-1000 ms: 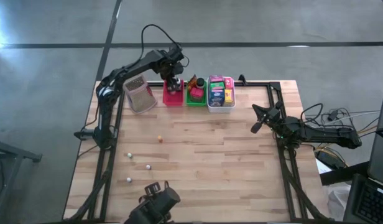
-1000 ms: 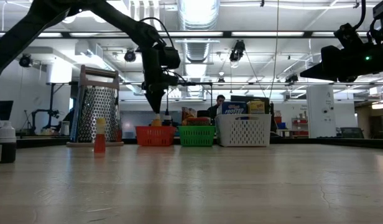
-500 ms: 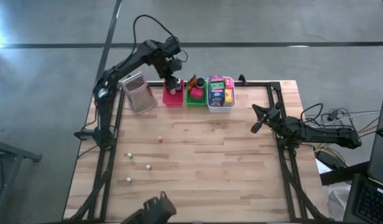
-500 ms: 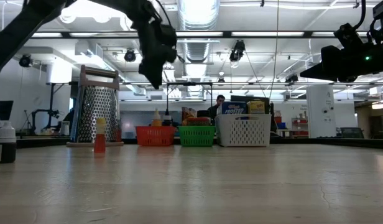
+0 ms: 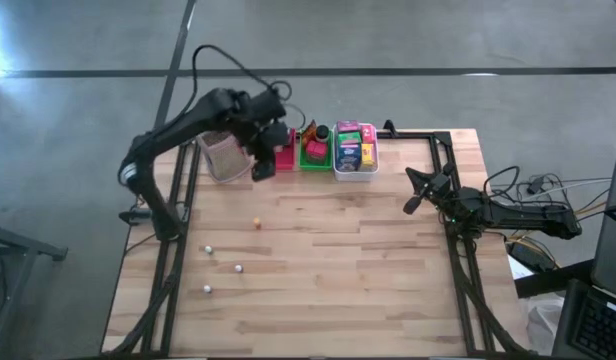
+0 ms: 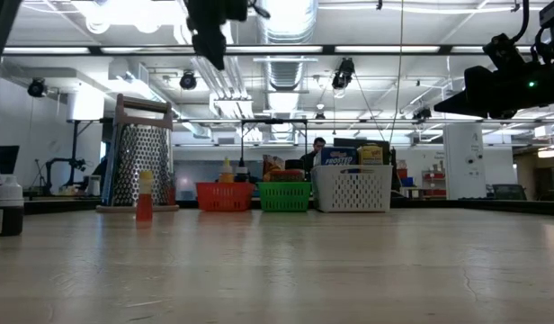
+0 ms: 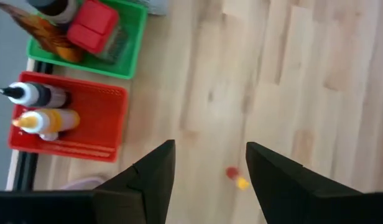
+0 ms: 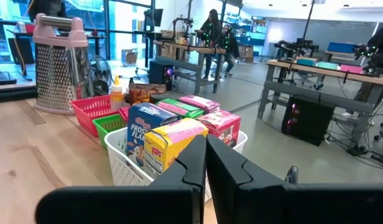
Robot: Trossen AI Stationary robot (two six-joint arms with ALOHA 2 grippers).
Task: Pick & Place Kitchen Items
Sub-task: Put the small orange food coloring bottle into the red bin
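On the open boards, well apart from the trays, your small red-and-yellow bottle (image 7: 235, 178) waits — left gripper (image 7: 207, 180) hangs high above it, fingers spread, empty. Next: descend, straddle it. Right gripper (image 5: 412, 203) parked at the table's right edge, clenched.

Even, bright overhead light fills the scene. In the low view, ceiling strip lamps (image 6: 286, 49) glare white and the near tabletop (image 6: 277, 270) is soft. The left wrist view is motion-blurred; the dark fingers (image 7: 148, 180) throw no distinct shadow.
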